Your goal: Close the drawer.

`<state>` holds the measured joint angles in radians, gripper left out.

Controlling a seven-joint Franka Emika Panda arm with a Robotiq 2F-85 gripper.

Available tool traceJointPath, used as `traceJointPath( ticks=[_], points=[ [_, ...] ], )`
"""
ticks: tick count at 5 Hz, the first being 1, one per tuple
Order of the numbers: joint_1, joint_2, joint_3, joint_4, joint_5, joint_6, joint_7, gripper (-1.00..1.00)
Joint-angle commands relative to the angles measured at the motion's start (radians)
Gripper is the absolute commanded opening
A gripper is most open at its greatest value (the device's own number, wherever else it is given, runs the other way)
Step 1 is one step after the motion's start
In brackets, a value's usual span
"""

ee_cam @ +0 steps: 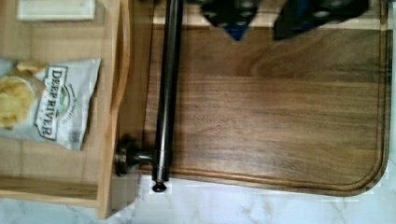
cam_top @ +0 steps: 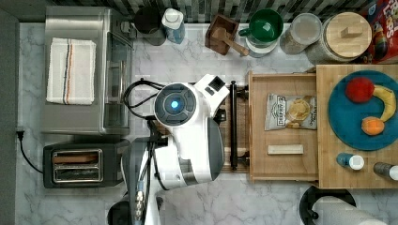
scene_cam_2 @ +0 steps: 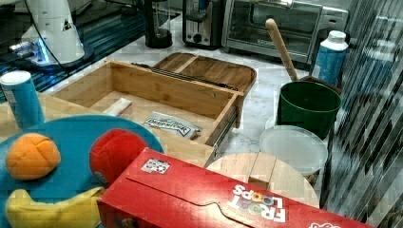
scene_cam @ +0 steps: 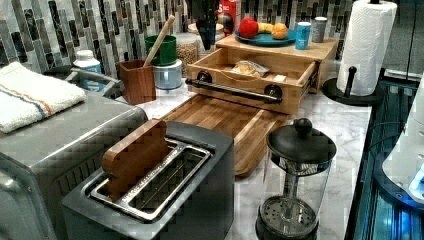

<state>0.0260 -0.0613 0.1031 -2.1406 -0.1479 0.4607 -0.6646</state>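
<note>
Claw [ee_cam: 261, 18] hung over the cutting board [ee_cam: 280, 107] just beside the handle [ee_cam: 166, 93], its two dark fingertips set apart with nothing between them, touching neither board nor bar. Pulled well out from under the slab top [cam_top: 328, 173], the drawer [cam_top: 258, 131] stood open on the counter [cam_top: 197, 61], its front over the edge of the board in the top view. Being a rigid wooden box on side rails, one of them visible in the right view, it would likely slide as one stiff piece and need only a steady push rather than a grip. The flat front or the metal bar looked like the best place to press, near the middle so the box would not skew on its rails; the round bar might let a fingertip slip off. Inside lay a chip bag [cam_top: 290, 111] and a small pale block [cam_top: 285, 149], both light and low, below the rim, so neither seemed likely to catch. On the slab sat a blue plate [cam_top: 342, 126] with fruit.
</note>
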Motion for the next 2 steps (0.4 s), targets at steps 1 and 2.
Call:
traceJointPath(
  ticks=[1,2],
  points=[
    [-0.015,0.119,-0.013,-0.078,-0.105,0.141,0.037,-1.0],
    [-0.017,0.171,-0.008,-0.075,-0.095,0.142,0.069,-1.0]
  ],
)
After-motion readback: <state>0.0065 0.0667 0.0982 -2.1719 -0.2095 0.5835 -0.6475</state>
